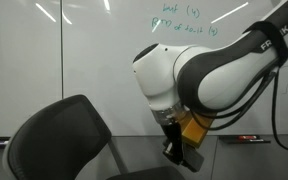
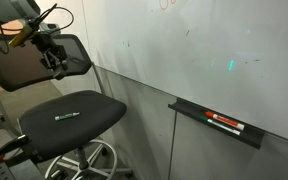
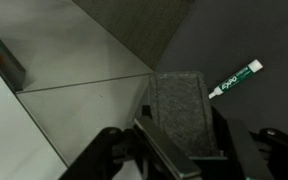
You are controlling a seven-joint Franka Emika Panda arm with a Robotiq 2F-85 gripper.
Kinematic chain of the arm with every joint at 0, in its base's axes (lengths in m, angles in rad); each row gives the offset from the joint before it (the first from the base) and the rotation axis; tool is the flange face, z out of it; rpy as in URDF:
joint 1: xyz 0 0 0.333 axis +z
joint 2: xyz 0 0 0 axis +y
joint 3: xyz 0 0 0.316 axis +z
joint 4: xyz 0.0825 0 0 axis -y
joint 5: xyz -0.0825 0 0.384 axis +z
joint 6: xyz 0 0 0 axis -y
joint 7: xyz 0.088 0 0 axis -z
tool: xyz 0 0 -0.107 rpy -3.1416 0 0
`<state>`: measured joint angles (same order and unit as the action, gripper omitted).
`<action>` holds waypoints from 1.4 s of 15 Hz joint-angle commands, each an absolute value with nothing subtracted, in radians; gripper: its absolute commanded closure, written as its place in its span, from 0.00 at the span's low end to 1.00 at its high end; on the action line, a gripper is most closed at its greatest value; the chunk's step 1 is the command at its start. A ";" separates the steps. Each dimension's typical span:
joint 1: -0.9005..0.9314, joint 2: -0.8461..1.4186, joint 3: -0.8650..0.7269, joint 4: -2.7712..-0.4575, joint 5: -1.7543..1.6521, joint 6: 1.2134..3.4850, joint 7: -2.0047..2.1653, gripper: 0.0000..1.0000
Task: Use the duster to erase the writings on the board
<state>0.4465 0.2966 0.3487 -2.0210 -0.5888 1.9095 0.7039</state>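
My gripper (image 3: 189, 150) is shut on the duster (image 3: 182, 105), a grey felt block held between the two fingers. In both exterior views the gripper (image 1: 180, 150) (image 2: 57, 62) hangs above the black office chair seat (image 2: 69, 118), in front of the chair back. The whiteboard (image 1: 94, 60) (image 2: 184, 60) carries green writing near its top (image 1: 179, 18), well above the gripper. A green-labelled marker (image 3: 234, 78) lies on the seat below the duster.
The chair back (image 1: 64, 135) (image 2: 29, 62) stands close to the arm. A marker tray (image 2: 219, 122) with a red marker (image 1: 249, 138) runs along the board's lower edge. The grey wall panel (image 3: 64, 60) lies below the board.
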 commanded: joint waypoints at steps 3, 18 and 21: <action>0.506 0.388 0.339 -2.022 -0.550 2.005 0.681 0.69; 0.678 0.674 0.169 -1.825 -0.673 2.188 0.688 0.69; 0.692 0.701 0.140 -1.808 -0.677 2.186 0.688 0.69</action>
<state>0.6672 0.6733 0.1770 -1.8413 -0.6602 2.1785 0.6957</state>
